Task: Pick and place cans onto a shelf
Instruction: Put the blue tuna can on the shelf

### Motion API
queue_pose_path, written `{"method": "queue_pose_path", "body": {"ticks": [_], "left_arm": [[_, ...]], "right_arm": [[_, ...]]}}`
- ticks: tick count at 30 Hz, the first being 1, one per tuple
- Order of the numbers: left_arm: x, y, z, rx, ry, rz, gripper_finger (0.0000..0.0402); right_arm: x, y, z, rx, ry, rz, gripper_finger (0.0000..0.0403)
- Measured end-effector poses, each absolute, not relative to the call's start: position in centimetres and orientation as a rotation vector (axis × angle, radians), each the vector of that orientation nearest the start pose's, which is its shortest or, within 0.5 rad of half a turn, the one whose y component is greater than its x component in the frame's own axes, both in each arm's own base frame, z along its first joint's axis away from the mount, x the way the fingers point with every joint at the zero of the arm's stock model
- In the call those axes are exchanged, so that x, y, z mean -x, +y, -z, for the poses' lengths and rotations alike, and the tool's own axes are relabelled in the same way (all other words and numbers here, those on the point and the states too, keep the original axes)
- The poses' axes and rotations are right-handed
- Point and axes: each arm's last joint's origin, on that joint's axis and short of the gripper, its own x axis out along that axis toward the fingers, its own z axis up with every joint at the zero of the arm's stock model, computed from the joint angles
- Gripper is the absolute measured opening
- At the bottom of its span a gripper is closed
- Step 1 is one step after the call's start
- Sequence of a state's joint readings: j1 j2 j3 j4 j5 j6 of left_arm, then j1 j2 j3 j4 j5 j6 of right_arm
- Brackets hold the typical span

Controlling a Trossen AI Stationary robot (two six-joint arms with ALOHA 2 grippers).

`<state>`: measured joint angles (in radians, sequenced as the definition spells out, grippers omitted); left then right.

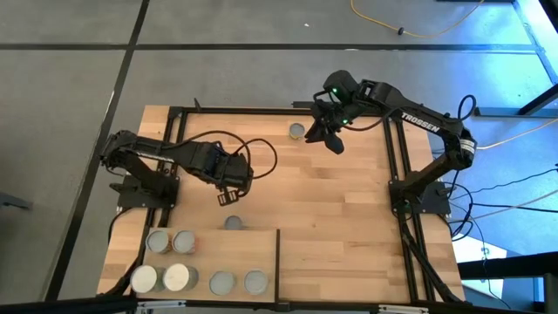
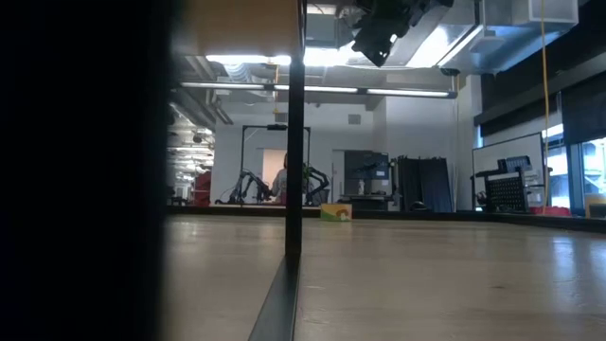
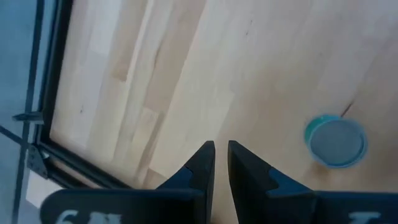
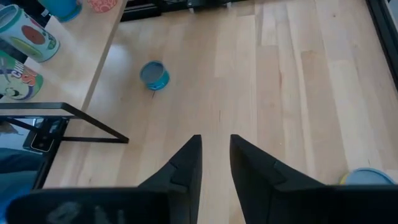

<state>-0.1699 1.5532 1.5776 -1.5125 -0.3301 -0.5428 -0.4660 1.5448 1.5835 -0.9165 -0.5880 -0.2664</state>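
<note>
- Teal-sided can point(image 1: 233, 223) lies just beyond the left gripper point(image 1: 230, 197), whose fingers stand narrowly apart, empty.
- Silver-topped can point(image 1: 297, 132) sits just beside the right gripper point(image 1: 324, 139), fingers slightly parted, empty.

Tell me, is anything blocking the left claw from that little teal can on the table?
Nothing visible. The left gripper hangs above bare tabletop, and the teal can stands alone just below it in the overhead picture, beside the shelf edge.
</note>
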Motion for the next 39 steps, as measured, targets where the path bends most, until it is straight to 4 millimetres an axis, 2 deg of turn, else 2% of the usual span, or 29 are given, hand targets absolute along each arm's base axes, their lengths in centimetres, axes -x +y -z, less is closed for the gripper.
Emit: {"method": "queue_pose_path", "body": {"ticks": [13, 21, 25, 33, 39], "left_arm": [[-26.5, -4.1, -33.7, 0.096, 1.435, -0.25, 0.0037], [-27.5, -4.2, -33.5, 0.226, 1.38, -0.128, 0.0037], [-27.6, -4.5, -31.8, 0.287, 1.428, -0.051, 0.0037], [-26.6, -4.7, -26.4, 0.283, 1.586, -0.001, 0.0037], [-26.6, -4.4, -23.8, 0.337, 1.576, 0.033, 0.0033]], "right_arm": [[-28.9, -12.7, -36.5, -0.219, 0.734, -0.212, 0.0085], [-29.2, -12.8, -36.8, -0.197, 0.7, -0.207, 0.0085], [-29.2, -12.8, -36.8, -0.225, 0.703, -0.197, 0.0085], [-29.1, -12.8, -36.8, -0.275, 0.71, -0.179, 0.0085], [-29.1, -12.8, -36.7, -0.276, 0.716, -0.18, 0.0085]]}}
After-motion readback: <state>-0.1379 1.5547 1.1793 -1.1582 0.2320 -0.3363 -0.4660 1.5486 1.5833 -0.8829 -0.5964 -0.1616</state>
